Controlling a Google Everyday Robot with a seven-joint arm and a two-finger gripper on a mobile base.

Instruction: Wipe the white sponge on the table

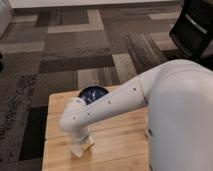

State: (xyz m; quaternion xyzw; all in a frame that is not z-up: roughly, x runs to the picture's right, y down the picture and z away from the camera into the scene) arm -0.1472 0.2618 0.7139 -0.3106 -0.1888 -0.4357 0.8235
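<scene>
The table (57, 107) is a light tan wooden top in the lower half of the camera view. My arm reaches across it from the right and bends down at the wrist. My gripper (81, 148) points down at the table's front left part. It is shut on the white sponge (88, 144), a small off-white block that shows at the gripper's tip and rests against the tabletop. The arm hides most of the gripper.
A dark blue bowl (93, 92) stands at the table's back edge, partly behind my arm. My white body (180, 125) fills the right side and covers that end of the table. Patterned grey carpet (75, 45) lies beyond, and a black chair (197, 25) stands at the top right.
</scene>
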